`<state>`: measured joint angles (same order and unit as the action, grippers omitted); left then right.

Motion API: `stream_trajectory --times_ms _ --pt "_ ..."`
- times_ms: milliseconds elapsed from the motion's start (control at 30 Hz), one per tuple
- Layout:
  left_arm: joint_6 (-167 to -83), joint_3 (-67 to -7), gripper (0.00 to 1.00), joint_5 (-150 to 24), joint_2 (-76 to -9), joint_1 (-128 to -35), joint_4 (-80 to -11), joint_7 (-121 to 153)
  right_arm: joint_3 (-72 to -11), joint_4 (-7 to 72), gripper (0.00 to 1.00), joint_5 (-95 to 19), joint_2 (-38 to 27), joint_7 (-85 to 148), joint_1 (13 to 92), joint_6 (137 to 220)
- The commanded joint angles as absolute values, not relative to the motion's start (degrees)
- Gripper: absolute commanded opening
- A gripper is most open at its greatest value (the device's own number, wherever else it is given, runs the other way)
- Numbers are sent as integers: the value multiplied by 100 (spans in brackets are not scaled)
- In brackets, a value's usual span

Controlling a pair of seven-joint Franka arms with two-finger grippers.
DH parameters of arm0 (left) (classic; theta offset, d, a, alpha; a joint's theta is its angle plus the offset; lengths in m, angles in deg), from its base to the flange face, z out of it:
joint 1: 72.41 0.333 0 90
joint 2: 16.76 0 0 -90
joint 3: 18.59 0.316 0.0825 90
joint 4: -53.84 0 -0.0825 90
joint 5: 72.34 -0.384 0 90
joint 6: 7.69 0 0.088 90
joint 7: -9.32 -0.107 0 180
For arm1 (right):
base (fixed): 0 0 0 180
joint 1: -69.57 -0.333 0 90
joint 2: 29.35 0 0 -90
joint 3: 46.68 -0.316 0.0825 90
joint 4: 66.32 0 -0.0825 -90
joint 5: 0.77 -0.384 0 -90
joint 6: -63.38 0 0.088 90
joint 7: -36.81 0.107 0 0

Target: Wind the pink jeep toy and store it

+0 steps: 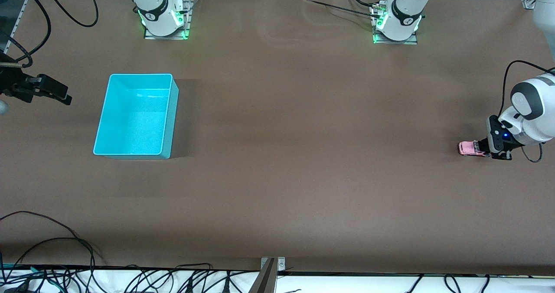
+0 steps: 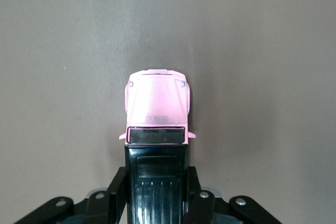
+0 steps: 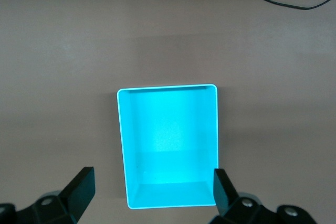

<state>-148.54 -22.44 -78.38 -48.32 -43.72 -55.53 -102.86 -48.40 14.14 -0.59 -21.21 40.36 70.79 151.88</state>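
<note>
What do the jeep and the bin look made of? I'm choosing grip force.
Jeep: pink body glossy with soft highlights, roof shiny black; painted metal or hard plastic, can't tell which. The left gripper is shut on it. Bin: smooth cyan walls, thin and faintly glowing, likely rigid moulded plastic.

Pink jeep toy (image 2: 157, 109) rear hidden between left claw (image 2: 157, 192) fingers; wheels unseen.

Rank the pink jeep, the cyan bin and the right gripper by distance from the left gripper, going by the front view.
1. pink jeep toy: clamped in the left gripper.
2. cyan bin: toward the right arm's end.
3. right gripper: open, at that end's edge.
</note>
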Motion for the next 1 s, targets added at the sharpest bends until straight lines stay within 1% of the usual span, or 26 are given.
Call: stream_trajectory --times_ms 0,33,67,100,133,167,200,333,500,767,967 --pt "-14919 -2281 21 -7981 -5280 -4323 -5357 -10336 -4835 1419 100 -112 -2171 3954 7098 15163" --pt "-14910 -2281 22 -7972 -5271 -4323 -5357 -10327 -4835 1419 100 -112 -2171 3954 7098 15163" --pt "-14901 -2289 28 -7972 -5254 -4332 -5357 -10327 -4835 1419 100 -112 -2171 3954 7098 15163" --pt "-14901 -2290 40 -7972 -5236 -4332 -5348 -10318 -4835 1419 100 -112 -2171 3954 7098 15163" --pt "-14884 -2298 59 -7955 -5236 -4332 -5313 -10318 -4835 1419 100 -112 -2171 3954 7098 15163" --pt "-14840 -2298 89 -7902 -5227 -4323 -5278 -10318 -4835 1419 100 -112 -2171 3954 7098 15163" --pt "-14744 -2298 100 -7884 -5227 -4314 -5243 -10318 -4835 1419 100 -112 -2171 3954 7098 15163" --pt "-14296 -2325 100 -7875 -5210 -4341 -4979 -10292 -4835 1419 100 -112 -2170 3954 7098 15163" --pt "-13725 -2333 100 -7875 -5025 -4429 -4698 -10213 -4835 1419 100 -112 -2171 3954 7098 15163" --pt "-12995 -2527 100 -7884 -4700 -4490 -4610 -9617 -4835 1419 100 -112 -2162 3954 7098 15163" --pt "-12661 -2553 100 -7884 -4507 -4613 -4583 -9063 -4835 1419 100 -112 -2171 3954 7098 15163"
